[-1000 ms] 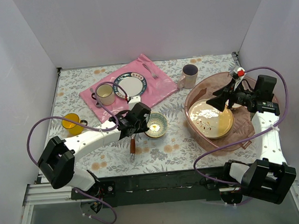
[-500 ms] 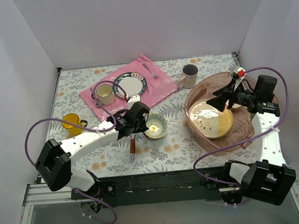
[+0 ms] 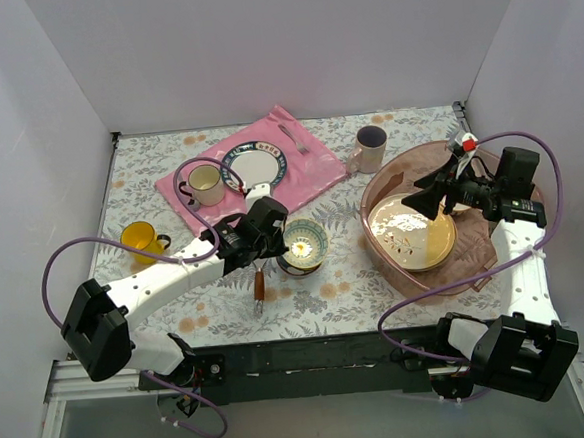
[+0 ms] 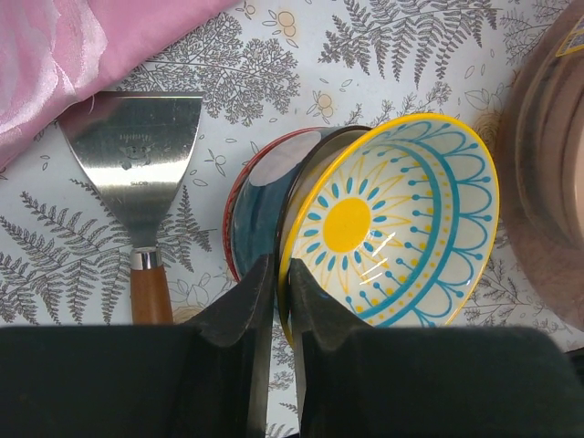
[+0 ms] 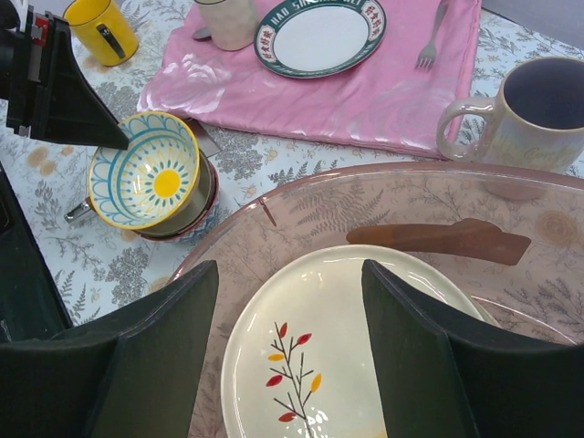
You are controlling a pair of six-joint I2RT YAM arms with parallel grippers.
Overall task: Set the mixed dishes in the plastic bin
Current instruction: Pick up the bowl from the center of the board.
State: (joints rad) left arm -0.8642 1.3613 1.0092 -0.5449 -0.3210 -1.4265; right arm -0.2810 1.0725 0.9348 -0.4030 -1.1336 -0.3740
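- The yellow-and-blue bowl (image 4: 392,228) sits mid-tabletop (image 3: 328,297), tipped on edge against a darker bowl (image 4: 260,210) nested under it, well short of the plastic bin (image 3: 394,172).
- The left tool (image 4: 281,274) pinches the bowl's near rim, one finger inside and one outside. The wall is thin, so the jaws are nearly pressed together, and the tilt likely comes from that one-sided grip.
- A spatula (image 4: 137,155) lies just beside the bowls.
- The right tool (image 5: 287,301) hangs spread over the bin, above a cream plate (image 3: 411,233), holding nothing.
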